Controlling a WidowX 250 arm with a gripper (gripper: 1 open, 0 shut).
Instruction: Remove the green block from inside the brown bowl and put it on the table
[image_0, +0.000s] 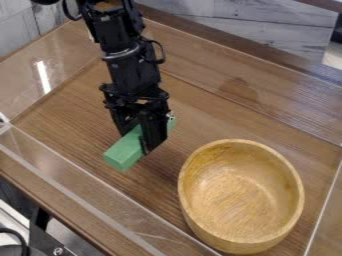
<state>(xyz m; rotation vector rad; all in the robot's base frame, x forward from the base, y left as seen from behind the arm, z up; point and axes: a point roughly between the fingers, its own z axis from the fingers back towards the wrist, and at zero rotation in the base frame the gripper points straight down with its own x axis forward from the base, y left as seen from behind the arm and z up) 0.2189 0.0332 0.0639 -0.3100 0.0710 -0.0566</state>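
1. Green block out of the brown bowl, low over the table, left of the bowl.
2. Gripper apparently clamped on its upper end; contact partly hidden.
3. Confirm block rests flat, then open fully.
4. Lift straight up, avoiding any nudge.

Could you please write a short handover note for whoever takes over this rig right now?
Pincer: pointing steeply down, jaws either side of the green block; whether they grip it or have let go cannot be told.
Green block: outside the brown bowl, to its left in the picture, low at the table; contact unclear.
Brown bowl: empty.
Done: block taken out of the bowl.
Left: confirm the block rests on the table, release, lift the arm away.
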